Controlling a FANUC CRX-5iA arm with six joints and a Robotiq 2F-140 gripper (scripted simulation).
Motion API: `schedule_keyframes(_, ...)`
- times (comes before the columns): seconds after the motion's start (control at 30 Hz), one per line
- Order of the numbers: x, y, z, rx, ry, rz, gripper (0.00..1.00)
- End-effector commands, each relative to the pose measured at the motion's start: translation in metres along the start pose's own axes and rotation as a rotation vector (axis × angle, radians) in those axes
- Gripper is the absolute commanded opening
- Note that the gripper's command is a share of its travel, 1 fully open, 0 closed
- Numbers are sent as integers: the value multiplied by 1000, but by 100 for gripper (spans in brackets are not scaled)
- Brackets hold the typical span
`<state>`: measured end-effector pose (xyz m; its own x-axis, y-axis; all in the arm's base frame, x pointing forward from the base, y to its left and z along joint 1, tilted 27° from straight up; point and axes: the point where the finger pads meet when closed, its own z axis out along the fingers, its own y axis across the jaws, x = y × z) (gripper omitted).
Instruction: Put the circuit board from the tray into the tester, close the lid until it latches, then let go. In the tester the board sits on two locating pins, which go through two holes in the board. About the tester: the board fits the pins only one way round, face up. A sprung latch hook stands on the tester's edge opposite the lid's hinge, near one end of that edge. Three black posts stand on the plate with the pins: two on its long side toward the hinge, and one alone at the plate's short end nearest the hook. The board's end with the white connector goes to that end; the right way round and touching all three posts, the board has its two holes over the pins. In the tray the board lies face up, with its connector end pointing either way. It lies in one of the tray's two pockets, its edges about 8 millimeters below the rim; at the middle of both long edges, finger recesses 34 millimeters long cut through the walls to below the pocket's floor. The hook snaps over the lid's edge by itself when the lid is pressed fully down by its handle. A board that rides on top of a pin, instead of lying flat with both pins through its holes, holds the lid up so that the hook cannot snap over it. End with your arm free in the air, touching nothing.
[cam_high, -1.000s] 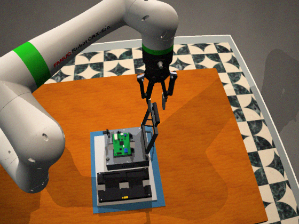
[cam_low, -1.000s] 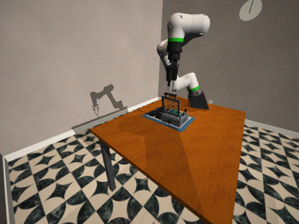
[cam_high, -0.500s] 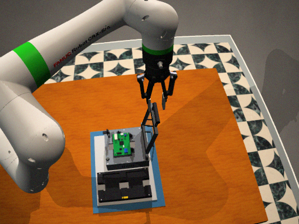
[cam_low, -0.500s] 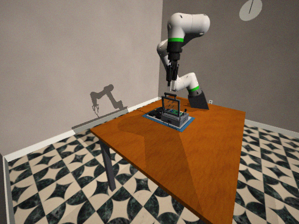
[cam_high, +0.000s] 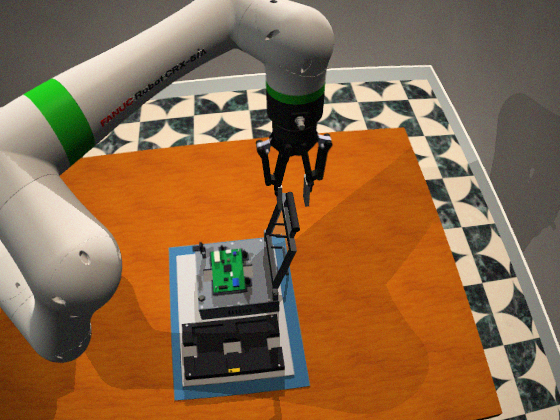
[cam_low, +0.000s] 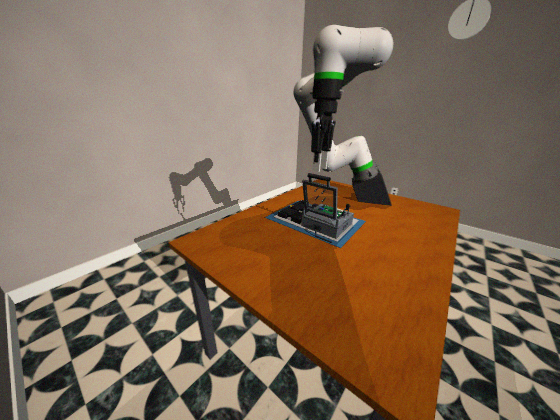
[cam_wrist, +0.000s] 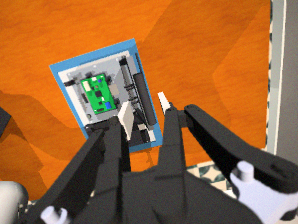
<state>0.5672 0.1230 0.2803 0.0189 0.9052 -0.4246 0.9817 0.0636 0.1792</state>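
Your tool (cam_high: 293, 194) (cam_low: 323, 167) (cam_wrist: 145, 105) is parted, with nothing between its fingertips, and hangs above the tester (cam_high: 260, 298) (cam_low: 325, 224) (cam_wrist: 111, 74), near the raised lid (cam_high: 286, 260) (cam_low: 336, 200) (cam_wrist: 126, 80); you will note the lid stands upright on the tester's hinge side, its handle (cam_high: 292, 212) (cam_low: 319, 177) (cam_wrist: 145, 99) uppermost, below the fingertips; inside the tester you have the circuit board (cam_high: 228, 270) (cam_low: 327, 209) (cam_wrist: 99, 93), face up, white connector toward the hook end; whether both pins pass through its holes, you cannot tell; at the tester's edge opposite the hinge you find the latch hook (cam_high: 200, 249) (cam_low: 347, 207) (cam_wrist: 70, 83), apart from the lid; just beside the tester lies the black tray (cam_high: 205, 369) (cam_low: 291, 212), both pockets empty; tester and tray stand over a blue mat (cam_high: 180, 392) (cam_low: 341, 242) (cam_wrist: 59, 67) on the table (cam_high: 360, 320) (cam_low: 400, 250) (cam_wrist: 200, 30)
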Motion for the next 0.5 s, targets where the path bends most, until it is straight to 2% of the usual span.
schedule_keyframes(0.0,0,0,2,-1,0,0,30)
schedule_keyframes(0.47,0,0,20,-1,0,0,30)
